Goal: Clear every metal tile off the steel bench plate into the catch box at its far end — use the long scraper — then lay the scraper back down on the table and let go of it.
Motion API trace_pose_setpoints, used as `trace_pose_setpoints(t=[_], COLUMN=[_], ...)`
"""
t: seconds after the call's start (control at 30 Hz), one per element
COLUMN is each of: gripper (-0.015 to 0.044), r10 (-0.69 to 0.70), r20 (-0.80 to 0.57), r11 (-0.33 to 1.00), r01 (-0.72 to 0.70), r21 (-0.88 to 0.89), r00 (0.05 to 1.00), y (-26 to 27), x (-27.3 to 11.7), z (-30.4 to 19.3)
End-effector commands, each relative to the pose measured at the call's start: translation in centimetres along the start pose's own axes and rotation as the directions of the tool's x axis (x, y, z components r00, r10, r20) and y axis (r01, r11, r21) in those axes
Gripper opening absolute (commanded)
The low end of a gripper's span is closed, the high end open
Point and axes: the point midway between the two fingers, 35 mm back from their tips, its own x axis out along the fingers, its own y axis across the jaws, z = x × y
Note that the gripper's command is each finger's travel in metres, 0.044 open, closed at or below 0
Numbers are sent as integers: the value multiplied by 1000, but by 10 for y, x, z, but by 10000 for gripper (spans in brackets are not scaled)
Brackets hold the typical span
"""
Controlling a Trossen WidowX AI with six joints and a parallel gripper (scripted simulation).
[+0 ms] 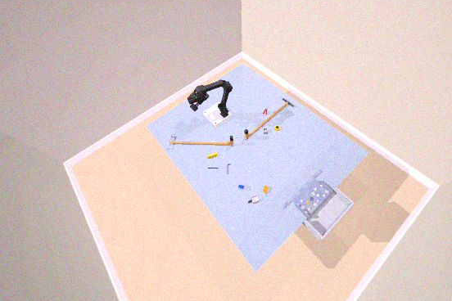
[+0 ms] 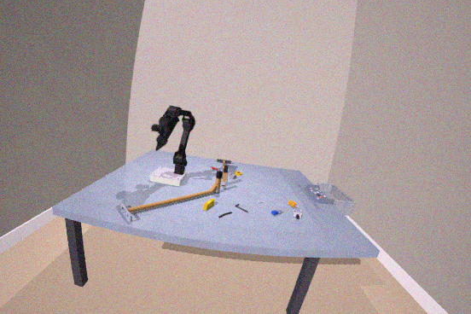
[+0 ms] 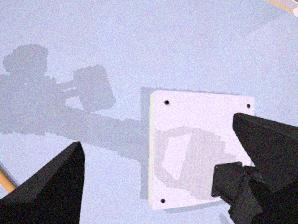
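My gripper (image 2: 158, 147) (image 3: 161, 135) is open and empty, high above the table on the side of the arm's base away from the bench plate. Two long orange-handled tools lie on the table. One (image 1: 201, 142) (image 2: 171, 200) has a pale, see-through-looking head; the other (image 1: 268, 119) has a dark crosswise head (image 1: 288, 102) (image 2: 223, 160). Both have black upright grips at the end away from the head. Several small tiles (image 1: 315, 195), mostly pale, lie on the steel bench plate (image 1: 303, 196) at the table's far end. The catch box (image 1: 338, 221) (image 2: 353, 204) adjoins the plate beyond the table edge; its inside looks pale.
The arm's white base (image 1: 212, 119) (image 2: 159, 177) (image 3: 200, 112) stands below the arm. A yellow block (image 1: 212, 155) (image 2: 209, 204), dark small tools (image 1: 228, 168), a blue piece (image 1: 241, 186), an orange piece (image 1: 265, 189) and a yellow ring-like thing (image 1: 277, 128) lie about. Thin rails flank the plate.
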Motion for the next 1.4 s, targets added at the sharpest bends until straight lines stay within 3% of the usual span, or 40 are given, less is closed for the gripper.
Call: trace_pose_setpoints(t=[0.0,0.67,1.37], gripper=[440,440,440], r10=[48,233,416], r20=[13,25,-28], r11=[998,923,739], r01=[-47,-213,-356], r21=[-50,-320,-572], r00=[999,972,909], y=[7,36,51], x=[-9,-42,-79], z=[-5,-43,-90])
